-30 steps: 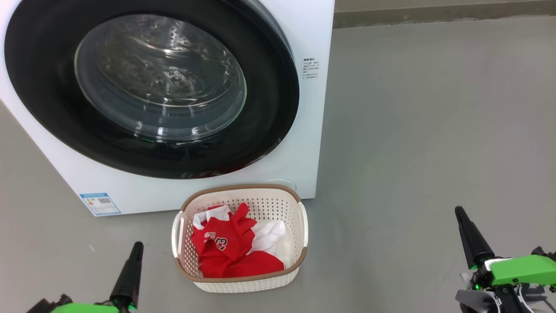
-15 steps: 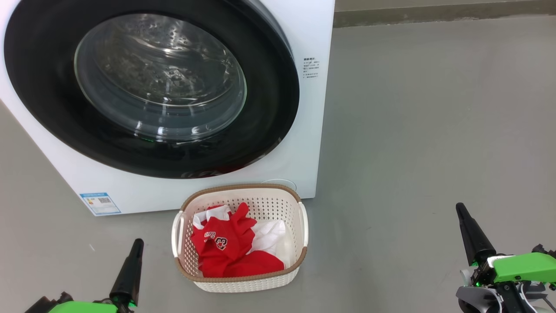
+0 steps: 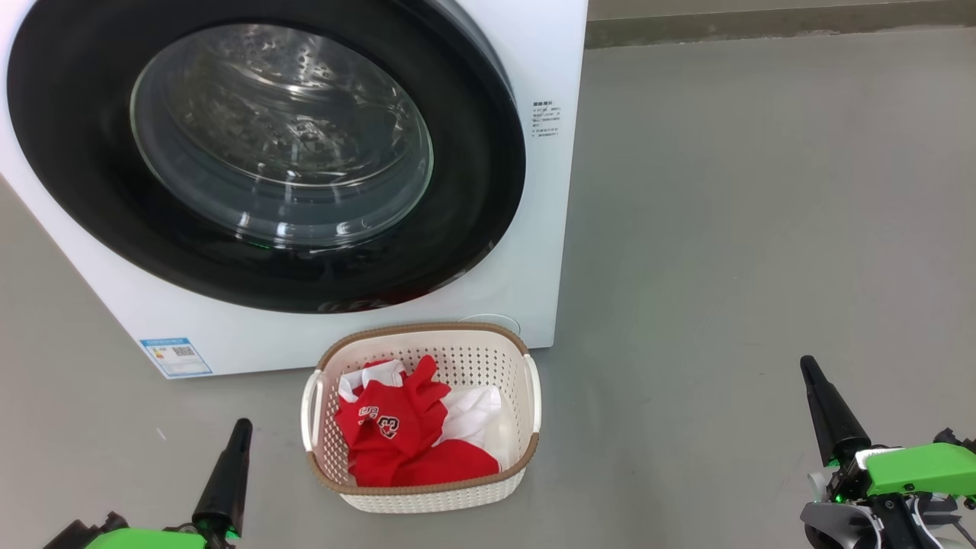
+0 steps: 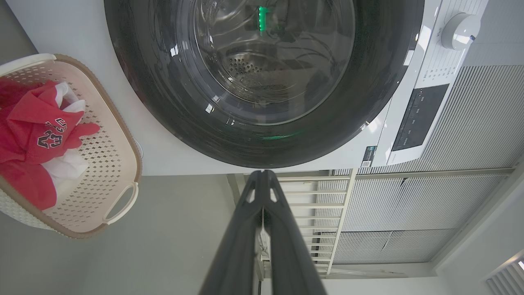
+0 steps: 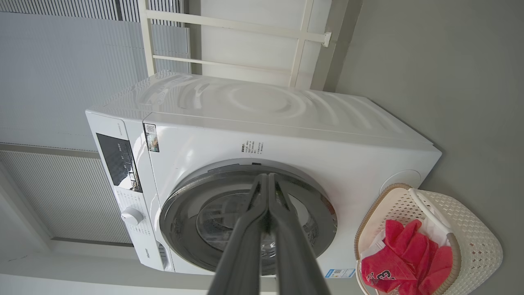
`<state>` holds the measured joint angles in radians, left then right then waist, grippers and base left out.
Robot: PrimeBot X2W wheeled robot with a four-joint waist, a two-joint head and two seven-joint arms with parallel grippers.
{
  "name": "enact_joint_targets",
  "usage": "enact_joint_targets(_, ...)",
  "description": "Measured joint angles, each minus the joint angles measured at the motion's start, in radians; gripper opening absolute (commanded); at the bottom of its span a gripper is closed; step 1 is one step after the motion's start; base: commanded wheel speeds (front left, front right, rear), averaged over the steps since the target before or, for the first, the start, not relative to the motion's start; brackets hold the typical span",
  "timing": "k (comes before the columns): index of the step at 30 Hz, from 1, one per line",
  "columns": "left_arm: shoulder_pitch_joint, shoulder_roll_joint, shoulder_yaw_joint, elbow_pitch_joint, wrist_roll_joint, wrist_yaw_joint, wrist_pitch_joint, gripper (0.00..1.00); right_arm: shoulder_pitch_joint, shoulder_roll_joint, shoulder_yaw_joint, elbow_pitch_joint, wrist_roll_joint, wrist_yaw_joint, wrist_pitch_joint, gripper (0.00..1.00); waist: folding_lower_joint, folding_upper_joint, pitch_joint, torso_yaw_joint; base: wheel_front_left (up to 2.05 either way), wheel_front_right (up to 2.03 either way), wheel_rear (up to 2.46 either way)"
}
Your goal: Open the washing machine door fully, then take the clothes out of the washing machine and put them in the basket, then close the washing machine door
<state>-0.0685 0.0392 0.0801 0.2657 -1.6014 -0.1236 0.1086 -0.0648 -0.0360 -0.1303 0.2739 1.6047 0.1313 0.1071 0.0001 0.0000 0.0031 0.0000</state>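
The white washing machine (image 3: 534,252) stands ahead, its round black-rimmed door (image 3: 267,152) shut flat against the front, the steel drum showing through the glass. On the floor before it sits the cream basket (image 3: 526,381) holding the clothes (image 3: 404,438): a red jersey with lettering, other red cloth and a white garment. My left gripper (image 3: 242,424) rests low at the lower left, left of the basket, shut and holding nothing. At the lower right my right gripper (image 3: 806,363) is shut too, well right of the basket. In the wrist views both finger pairs (image 4: 262,180) (image 5: 268,180) press together.
Grey floor (image 3: 747,229) spreads wide to the right of the machine. A wall base (image 3: 762,23) runs along the back. The left wrist view shows the control panel and dial (image 4: 460,24), with a white rack (image 4: 323,205) and ribbed wall panels behind.
My right gripper rose very slightly and my left rose a touch in the first half second. Since then nothing has moved.
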Motion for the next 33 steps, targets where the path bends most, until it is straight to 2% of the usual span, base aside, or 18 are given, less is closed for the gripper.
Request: enact_joint_targets(33,0.000,0.000,0.000,0.000,0.000,0.000,0.000,0.00,0.000,0.000,0.000,0.000,0.000,0.000,0.000,0.00,-0.0001,0.0000,0.000,0.000,0.00,0.00,0.00)
